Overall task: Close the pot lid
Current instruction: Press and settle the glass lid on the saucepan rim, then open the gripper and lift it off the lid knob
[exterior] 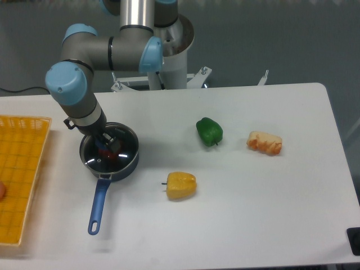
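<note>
The pot is a small dark saucepan at the left of the table, with its long blue handle pointing toward the front edge. The pot lid is clear glass with a thin metal rim, and it lies over the pot's opening, roughly level. My gripper reaches down from the upper left onto the lid's centre. Its fingers are closed around the spot where the blue knob sits, and the knob itself is hidden by them. Something red shows through the glass inside the pot.
A green pepper lies right of the pot, a yellow pepper in front of it, and an orange-white piece of food further right. A yellow basket stands at the left edge. The arm's base is behind.
</note>
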Controlling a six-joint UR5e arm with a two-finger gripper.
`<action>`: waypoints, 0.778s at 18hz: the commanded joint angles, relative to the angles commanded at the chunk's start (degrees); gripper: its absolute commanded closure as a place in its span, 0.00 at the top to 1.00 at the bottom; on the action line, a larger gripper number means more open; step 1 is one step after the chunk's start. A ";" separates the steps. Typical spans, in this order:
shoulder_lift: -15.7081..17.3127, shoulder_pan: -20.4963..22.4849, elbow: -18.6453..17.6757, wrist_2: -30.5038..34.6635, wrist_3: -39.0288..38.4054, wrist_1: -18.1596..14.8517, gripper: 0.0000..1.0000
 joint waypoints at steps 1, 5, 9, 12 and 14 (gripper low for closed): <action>0.00 0.09 0.35 0.00 -0.09 -0.09 1.00; 0.26 0.96 0.97 0.00 0.18 -0.35 1.00; 0.18 1.05 3.34 0.00 0.09 -0.35 1.00; 0.26 2.54 5.27 -0.18 0.44 -0.26 1.00; 0.44 4.73 6.06 -0.35 1.31 -0.52 1.00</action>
